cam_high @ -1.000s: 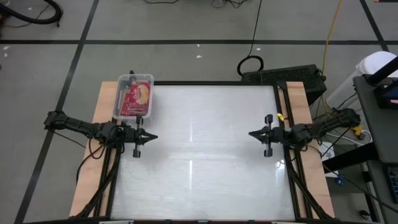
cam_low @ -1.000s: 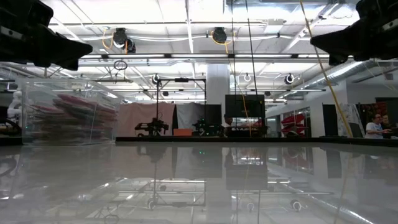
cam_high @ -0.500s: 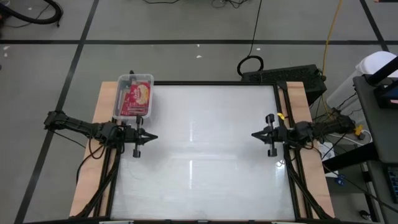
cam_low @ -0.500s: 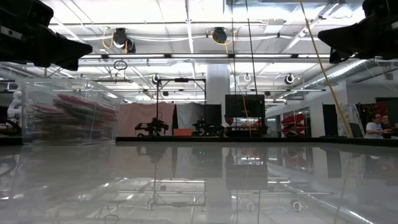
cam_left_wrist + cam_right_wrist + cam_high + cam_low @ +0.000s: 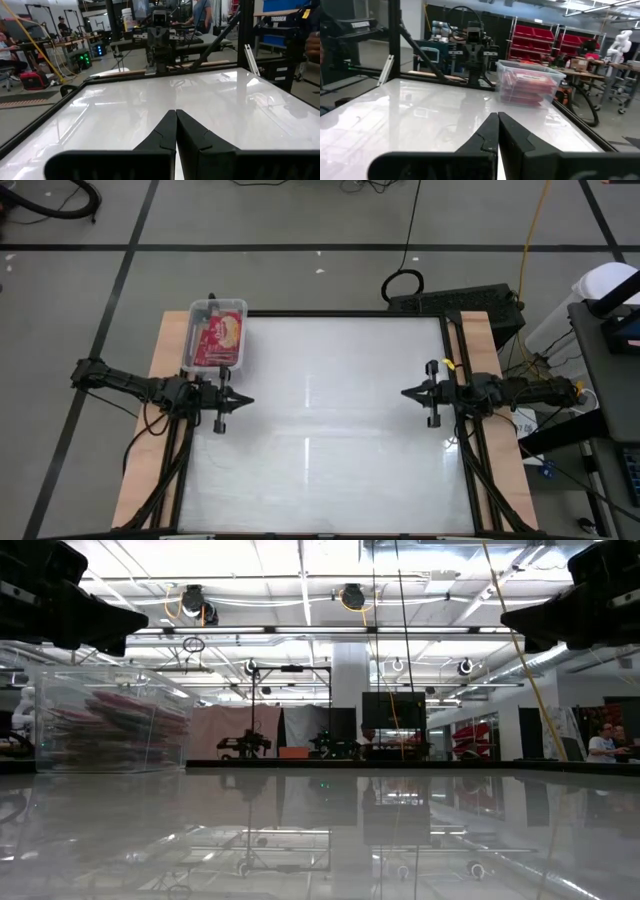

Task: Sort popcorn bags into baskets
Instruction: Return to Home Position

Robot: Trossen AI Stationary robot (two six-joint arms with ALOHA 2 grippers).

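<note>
A clear plastic basket (image 5: 216, 333) stands at the table's far left corner, with red popcorn bags (image 5: 218, 340) stacked flat inside; the low view shows the basket (image 5: 110, 720) at left, the right wrist view shows the basket (image 5: 527, 82) across the table. My left gripper (image 5: 248, 401) hovers shut at the table's left edge, pointing level toward the right, just near of the basket. My right gripper (image 5: 404, 393) hovers shut at the right edge, pointing level toward the left. Both hold nothing, as the left gripper (image 5: 175, 114) and right gripper (image 5: 497, 116) show in their wrist views.
The white glossy tabletop (image 5: 330, 430) lies bare between the two grippers. A black frame (image 5: 330, 313) borders it, with wooden strips (image 5: 478, 340) along left and right. Cables and a black box (image 5: 455, 305) lie on the floor beyond the far right corner.
My right arm has swung straighter at the table's right edge; its gripper stays shut and at nearly the same spot. The left arm and the basket have kept still.
</note>
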